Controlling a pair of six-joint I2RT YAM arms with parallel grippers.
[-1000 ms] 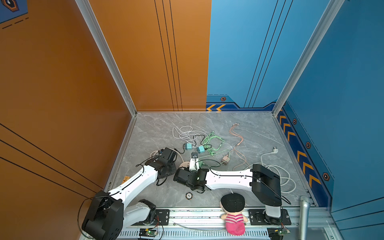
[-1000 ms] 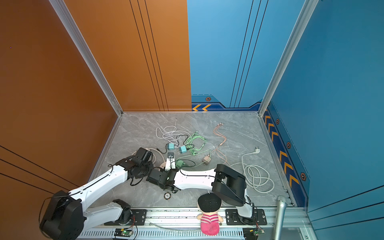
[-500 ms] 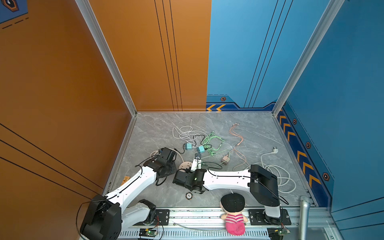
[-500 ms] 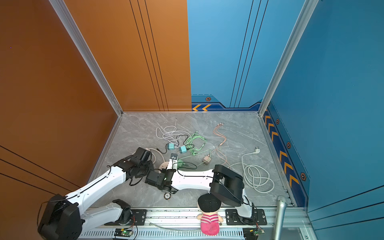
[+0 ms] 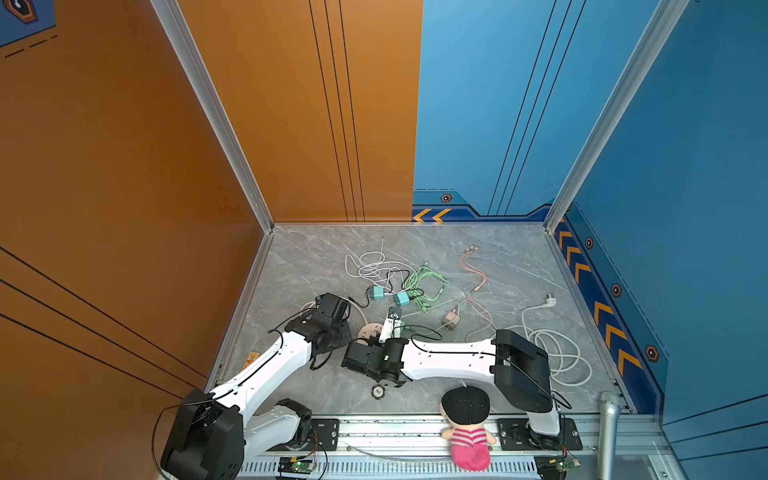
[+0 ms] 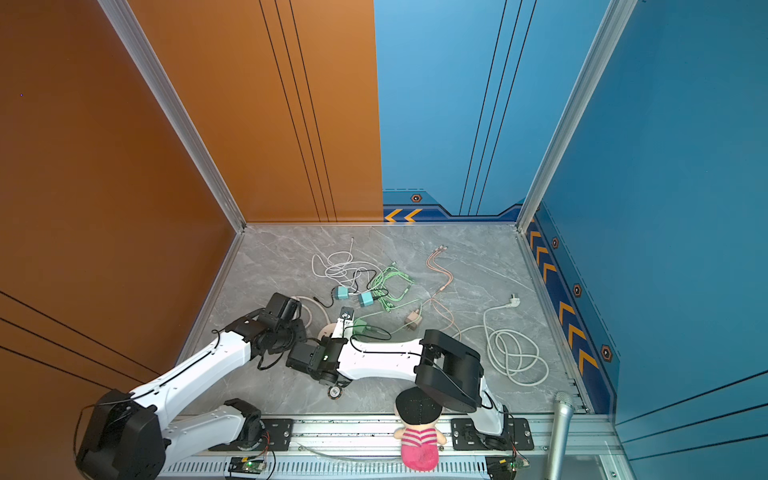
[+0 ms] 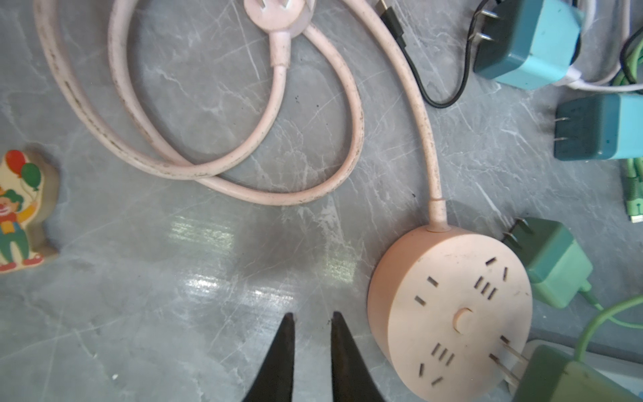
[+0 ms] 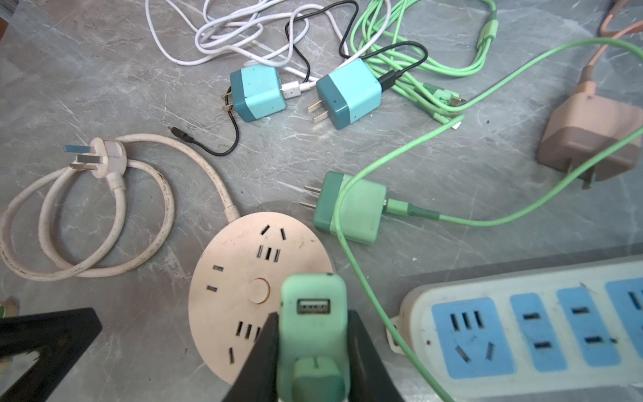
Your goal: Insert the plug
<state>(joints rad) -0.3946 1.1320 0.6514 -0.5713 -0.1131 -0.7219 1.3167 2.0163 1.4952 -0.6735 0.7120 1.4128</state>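
Green plastic sits in the right gripper [image 8: 311,316]: its jaws clamp the sides of one green plug [image 8: 313,296], USB port facing the wrist camera. The plug's prongs meet the face of the single round socket [image 7: 449,313] at a slot pair near its rim; how deep they sit I cannot tell. The left gripper [image 7: 312,314] is closed to a sliver and holds nothing. In both top views it hangs over bare table [image 7: 174,306] at about nine o'clock of the socket.

Five chargers in all:
- two green: the held plug and a lying green charger [image 8: 351,209] just beside the socket's rim
- two teal, at twelve to one o'clock: a first teal charger [image 8: 259,92] and a second teal charger [image 8: 348,92]
- one beige charger [image 8: 588,135], near three o'clock

One power strip [image 8: 522,323] lies close by. A green cable [image 8: 365,296] runs between it and the held plug. The socket's pink cord [image 7: 243,167] loops at eleven o'clock, and one clown figure [image 7: 17,209] stands beyond
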